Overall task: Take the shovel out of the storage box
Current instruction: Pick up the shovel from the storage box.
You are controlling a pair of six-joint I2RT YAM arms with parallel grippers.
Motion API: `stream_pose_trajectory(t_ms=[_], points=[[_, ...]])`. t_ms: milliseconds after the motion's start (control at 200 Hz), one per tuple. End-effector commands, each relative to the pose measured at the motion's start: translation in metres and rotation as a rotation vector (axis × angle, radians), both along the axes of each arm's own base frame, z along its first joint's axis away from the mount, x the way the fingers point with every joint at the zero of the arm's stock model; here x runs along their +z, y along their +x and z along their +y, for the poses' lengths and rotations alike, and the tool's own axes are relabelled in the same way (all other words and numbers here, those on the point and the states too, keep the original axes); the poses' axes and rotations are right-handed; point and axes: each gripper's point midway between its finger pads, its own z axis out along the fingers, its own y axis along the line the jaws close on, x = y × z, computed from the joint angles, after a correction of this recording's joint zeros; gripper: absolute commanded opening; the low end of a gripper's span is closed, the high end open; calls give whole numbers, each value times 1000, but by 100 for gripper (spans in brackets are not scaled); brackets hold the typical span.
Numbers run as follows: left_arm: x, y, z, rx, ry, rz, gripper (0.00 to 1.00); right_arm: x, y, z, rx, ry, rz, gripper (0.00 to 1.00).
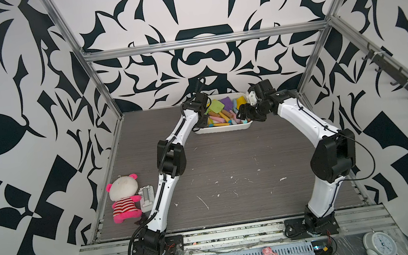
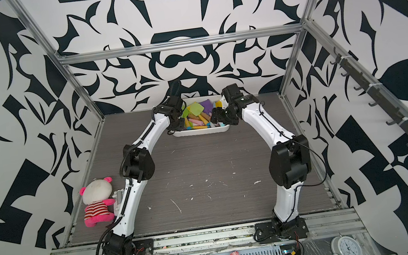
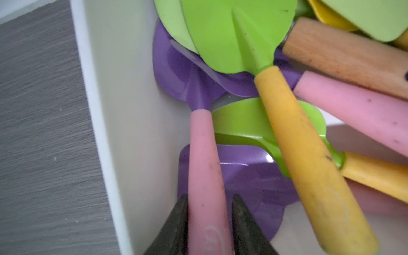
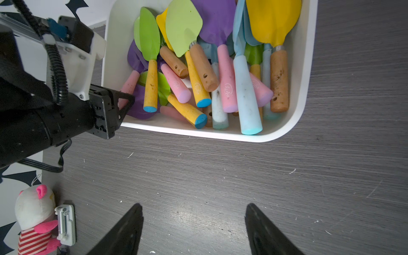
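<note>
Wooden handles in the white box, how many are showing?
3: middle handle on the pale green blade, slanted handle beside it, end handle on the big yellow blade. More may be buried.

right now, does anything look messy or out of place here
The colourful toy shovels lie heaped criss-cross in the shallow white plastic storage box, handles visibly grubby. White flecks and scratches mark the grey wood-grain tabletop. A pink-and-white plush bear lies flat beside the left arm.
</note>
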Motion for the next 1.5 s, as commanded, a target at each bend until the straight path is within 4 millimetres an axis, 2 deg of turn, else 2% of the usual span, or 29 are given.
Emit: stream_pose_trajectory(t_ms=[0, 240, 355, 535, 780, 1025, 1280, 1499], points=[[3, -16, 16, 12, 56, 50, 29, 37, 1, -2, -10, 1, -95, 76], [48, -18, 15, 32, -10, -24, 12, 50, -3, -19, -64, -41, -150, 72], [68, -25, 15, 46, -49, -45, 8, 53, -5, -25, -80, -48, -162, 72], [94, -40, 20, 59, -77, -47, 4, 46, -9, -33, -102, -56, -144, 71], [110, -59, 35, 73, -39, -16, 1, 42, -14, -36, -115, -55, -133, 71], [116, -63, 50, 94, 32, -27, 0, 44, -15, -37, -122, -48, -136, 71], [146, -66, 51, 115, -49, -104, 0, 42, -17, -38, -128, -46, -135, 70], [167, -67, 76, 186, -163, -175, 0, 39, -18, -37, -125, -38, -133, 70]])
